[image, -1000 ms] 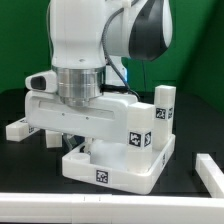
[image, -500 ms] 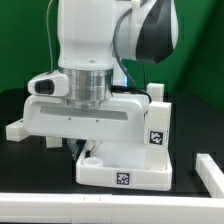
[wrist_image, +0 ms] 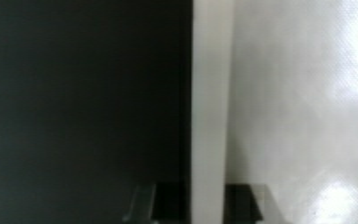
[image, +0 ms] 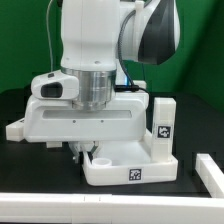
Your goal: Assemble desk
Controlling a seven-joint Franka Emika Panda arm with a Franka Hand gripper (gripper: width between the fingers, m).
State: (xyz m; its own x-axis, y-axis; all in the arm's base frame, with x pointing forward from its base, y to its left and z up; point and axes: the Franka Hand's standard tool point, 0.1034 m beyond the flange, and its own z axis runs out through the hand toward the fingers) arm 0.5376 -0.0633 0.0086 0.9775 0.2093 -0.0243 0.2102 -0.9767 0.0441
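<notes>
The white tabletop [image: 130, 168] lies on the black table below the arm, rim up, with a tag on its front wall. One white leg [image: 163, 125] stands upright in its corner on the exterior view's right and bears a tag. My gripper [image: 82, 152] reaches down at the tabletop's corner on the exterior view's left, mostly hidden under the wide white hand. In the wrist view my gripper [wrist_image: 206, 205] is shut on the tabletop's thin white rim [wrist_image: 208, 100], with a dark finger [wrist_image: 158, 202] on either side.
A loose white leg [image: 15, 128] lies on the table at the exterior view's left. Another white block [image: 210, 170] lies at the right edge. A white strip [image: 100, 208] runs along the front. A green wall stands behind.
The tabletop has swung round and shifted toward the exterior view's right with my gripper still shut on its rim. The upright leg went with it.
</notes>
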